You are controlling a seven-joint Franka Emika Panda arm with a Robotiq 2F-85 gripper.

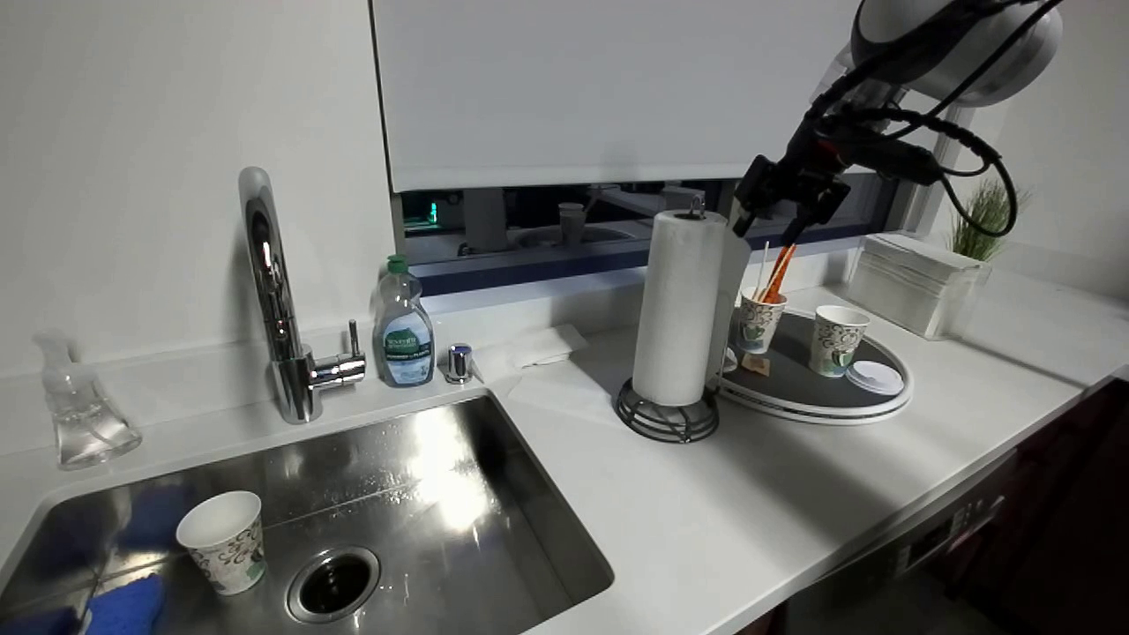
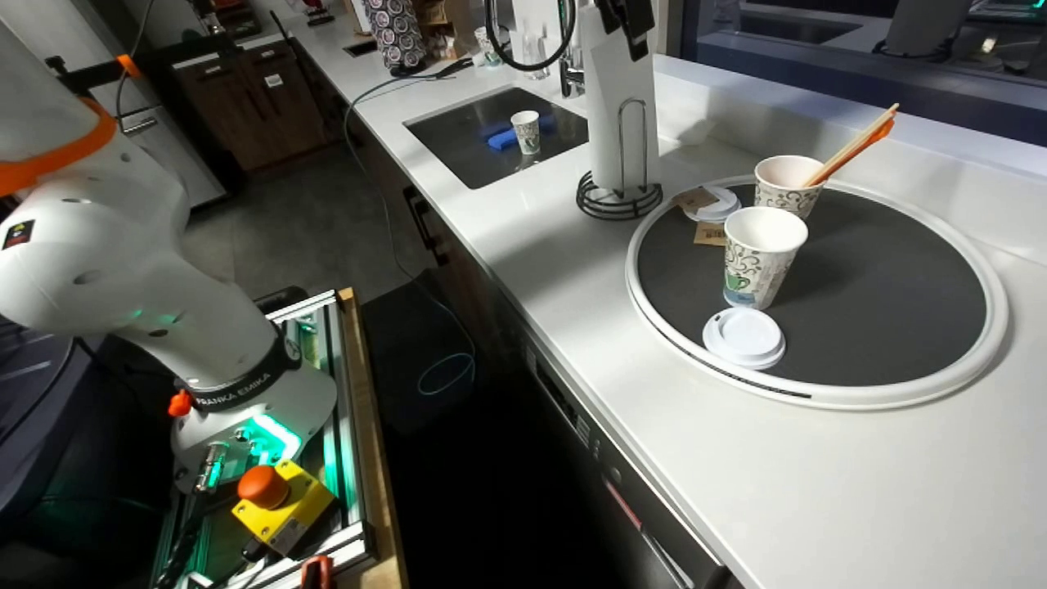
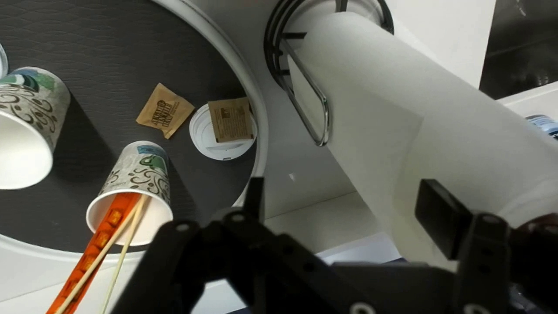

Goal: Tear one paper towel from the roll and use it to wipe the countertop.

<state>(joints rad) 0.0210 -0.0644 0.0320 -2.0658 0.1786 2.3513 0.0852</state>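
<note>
A tall white roll (image 1: pixel 677 309) is stood up straight on a dark wire holder (image 1: pixel 666 425) on the white counter (image 1: pixel 653 494). It is set between the sink (image 1: pixel 547 538) and a round gray tray (image 2: pixel 883 327). The paper towel (image 1: pixel 730 291) is joined to the roll and can be seen as a loose flap on the side by the tray. The tool (image 3: pixel 346 200) is held up next to the top of the roll. It is spread wide, and nothing is pinched in it. In the wrist view, a black finger (image 3: pixel 442 218) is seen in front of the paper, but whether the paper is touched cannot be told.

On the tray, two thin pale sticks (image 3: pixel 100 258) and an orange stick (image 3: pixel 89 261) are held in a paper cup (image 1: pixel 760 322). A second cup (image 1: pixel 838 339) is placed near it. White lids (image 2: pixel 744 337) and little brown packets (image 3: pixel 165 109) are laid there too, and one packet is set on top of a lid.

In the sink, another cup (image 1: pixel 231 551) and a blue sponge (image 1: pixel 128 608) can be seen. Behind it, a silver tap (image 1: pixel 273 295) and a soap bottle (image 1: pixel 407 348) are placed side by side. Some white paper (image 1: pixel 554 346) is left between the bottle and the roll.
</note>
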